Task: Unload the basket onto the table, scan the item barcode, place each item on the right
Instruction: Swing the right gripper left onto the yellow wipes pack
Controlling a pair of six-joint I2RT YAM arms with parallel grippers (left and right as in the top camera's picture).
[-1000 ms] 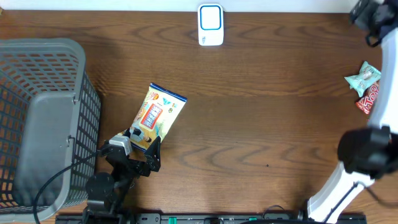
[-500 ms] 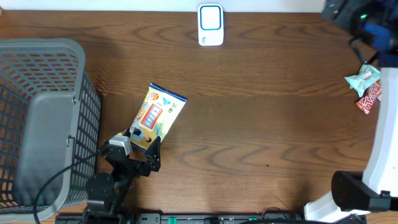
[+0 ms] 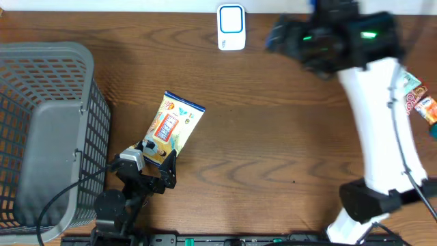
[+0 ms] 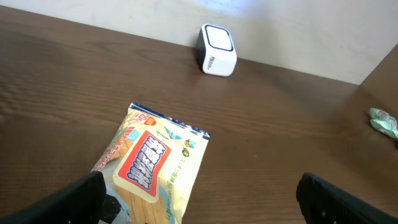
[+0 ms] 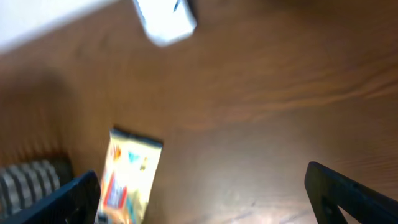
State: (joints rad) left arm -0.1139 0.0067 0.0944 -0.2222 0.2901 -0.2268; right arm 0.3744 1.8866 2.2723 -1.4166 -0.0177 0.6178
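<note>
Overhead: the snack bag lies flat on the table, and its near end sits between the wide-open jaws of my left gripper, nothing clamped. My right gripper is blurry, up by the scanner.

Left wrist: the bag is in the gap, over toward the left finger. Can't tell if it touches.

Right wrist: jaws spread wide, empty, bag well apart from them.

Table: dark brown wood grain, evenly lit. Wall: pale and plain, ran along its far edge.
</note>
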